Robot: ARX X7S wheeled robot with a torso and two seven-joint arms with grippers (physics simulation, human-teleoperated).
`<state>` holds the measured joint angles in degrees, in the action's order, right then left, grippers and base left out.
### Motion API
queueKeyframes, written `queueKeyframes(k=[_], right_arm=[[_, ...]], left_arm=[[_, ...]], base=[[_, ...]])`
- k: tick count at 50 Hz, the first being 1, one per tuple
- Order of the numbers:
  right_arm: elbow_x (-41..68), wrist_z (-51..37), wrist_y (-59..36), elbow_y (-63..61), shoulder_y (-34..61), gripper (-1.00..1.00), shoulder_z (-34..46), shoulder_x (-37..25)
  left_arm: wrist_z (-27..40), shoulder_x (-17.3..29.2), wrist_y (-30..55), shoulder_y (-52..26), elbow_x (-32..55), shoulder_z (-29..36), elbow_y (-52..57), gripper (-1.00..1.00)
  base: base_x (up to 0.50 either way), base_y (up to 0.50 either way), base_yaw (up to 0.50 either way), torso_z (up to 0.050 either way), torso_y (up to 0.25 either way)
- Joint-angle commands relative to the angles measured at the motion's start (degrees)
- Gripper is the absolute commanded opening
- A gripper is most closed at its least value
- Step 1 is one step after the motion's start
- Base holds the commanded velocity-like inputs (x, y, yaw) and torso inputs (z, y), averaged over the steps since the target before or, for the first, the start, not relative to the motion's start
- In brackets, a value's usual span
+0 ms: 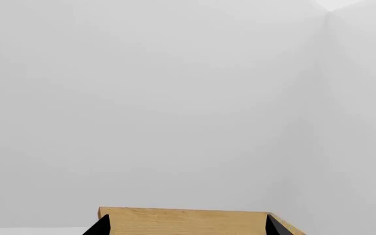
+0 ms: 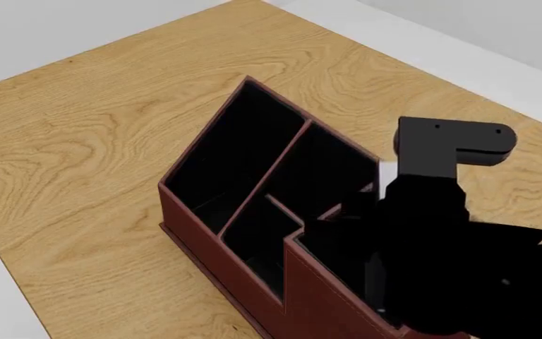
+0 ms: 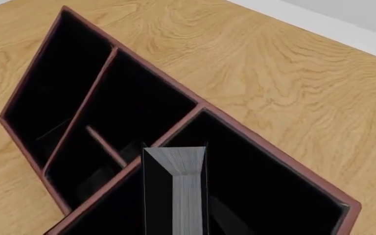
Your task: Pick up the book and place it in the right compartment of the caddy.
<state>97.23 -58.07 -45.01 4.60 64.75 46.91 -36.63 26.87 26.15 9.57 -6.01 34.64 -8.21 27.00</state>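
Note:
The reddish-brown caddy (image 2: 188, 227) stands on the wooden table, its black interior split by dividers. In the right wrist view my right gripper (image 3: 175, 232) is shut on the book (image 3: 175, 191). The book has black covers and its white page edge faces the camera. It hangs upright over the right compartment (image 3: 273, 186), close to the divider (image 3: 175, 131), with its far end at about rim level. In the head view my right arm (image 2: 431, 212) hides the book and most of that compartment (image 2: 332, 244). My left gripper (image 1: 188, 226) is open and empty, facing a wall.
The long narrow section (image 2: 229, 148) and the two small sections (image 2: 252, 233) of the caddy hold nothing I can see. The wooden table (image 2: 82, 141) extends left and behind the caddy. The table's far edge (image 1: 181, 211) and a white wall show in the left wrist view.

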Motion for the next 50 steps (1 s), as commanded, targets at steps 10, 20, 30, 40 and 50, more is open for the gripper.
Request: queueKeyframes(k=[10,20,30,40,50], right_arm=[[-3.22,2.67,-0.16,2.04,-0.61,-1.0,-0.28,0.57],[-3.24,3.09,0.22,2.86,-1.39,-1.0,-0.13,0.74],[-2.95,2.55,-0.23,2.73,-0.71,1.0,-0.15,0.6],[-2.05,0.99,-0.36,0.83,-0.41,1.0,-0.7,-0.17],[-0.39,-1.35,-1.42,-1.29,1.11,1.0,-1.26,-0.84]], left_arm=[[0.28,0.26,0.12,0.23,0.12,0.11,0.49,1.0],[0.23,0.29,-0.06,0.19,0.13,0.14,0.24,1.0],[0.19,0.27,-0.17,0.0,0.04,0.37,-0.05,1.0],[0.27,0.3,-0.23,0.01,0.03,0.48,0.03,1.0],[0.25,0.37,-0.29,-0.01,0.07,0.58,-0.06,1.0]], base=[[0.0,0.0,0.0,0.0,0.002],[0.0,0.0,0.0,0.001,0.001],[0.0,0.0,0.0,0.0,0.001],[0.0,0.0,0.0,0.0,0.0],[0.0,0.0,0.0,0.0,0.0]])
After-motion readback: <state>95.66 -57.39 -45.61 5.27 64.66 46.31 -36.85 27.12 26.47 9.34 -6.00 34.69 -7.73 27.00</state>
